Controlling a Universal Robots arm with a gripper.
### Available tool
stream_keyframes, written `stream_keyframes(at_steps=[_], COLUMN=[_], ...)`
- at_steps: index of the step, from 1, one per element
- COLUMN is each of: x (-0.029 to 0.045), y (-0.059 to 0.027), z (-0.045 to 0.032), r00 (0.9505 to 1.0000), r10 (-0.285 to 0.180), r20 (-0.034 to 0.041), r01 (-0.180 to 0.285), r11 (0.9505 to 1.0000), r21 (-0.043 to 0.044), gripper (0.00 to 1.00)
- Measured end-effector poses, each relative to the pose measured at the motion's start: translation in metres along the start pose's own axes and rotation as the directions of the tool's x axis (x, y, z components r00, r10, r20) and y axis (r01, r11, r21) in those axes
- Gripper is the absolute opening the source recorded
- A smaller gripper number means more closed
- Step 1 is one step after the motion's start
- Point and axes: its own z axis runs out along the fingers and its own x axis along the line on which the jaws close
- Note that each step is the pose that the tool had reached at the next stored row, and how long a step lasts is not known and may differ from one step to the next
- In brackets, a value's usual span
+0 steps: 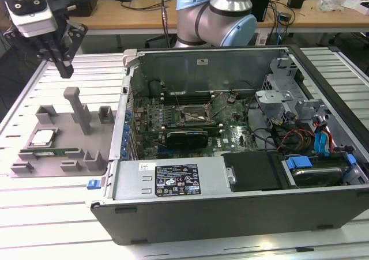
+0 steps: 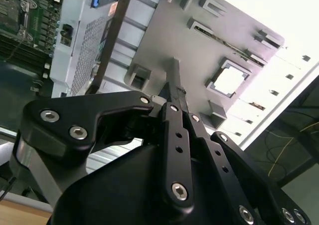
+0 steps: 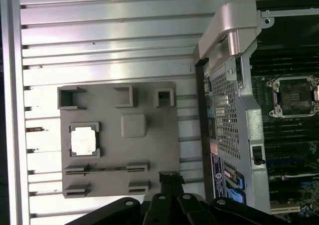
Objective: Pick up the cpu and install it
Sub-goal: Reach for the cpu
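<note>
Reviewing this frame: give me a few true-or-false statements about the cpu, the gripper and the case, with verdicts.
1. The cpu lies in the grey tray. True.
2. The gripper holds the cpu. False: it is shut on nothing and hangs above the tray.
3. The case is closed. False: it lies open, with the motherboard exposed.
4. A memory stick lies in the tray beside the cpu. True.
</note>
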Motion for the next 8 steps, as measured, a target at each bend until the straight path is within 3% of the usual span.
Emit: stream_keyframes(at_steps=[4, 6, 8], x=[0.0145, 0.0179, 0.0293], y=[-0.0010, -0.0013, -0.0023], z=[-0.0004, -0.0005, 0.0008], r00=[1.0000, 1.0000, 1.0000], r10=[0.000, 0.000, 0.000], r20=[-0.0002, 0.0000, -0.0002], r01=[0.000, 0.000, 0.000], r11=[1.0000, 1.0000, 1.0000], r21=[-0.0004, -0.0005, -0.0005], gripper=[0.11, 0.11, 0.11])
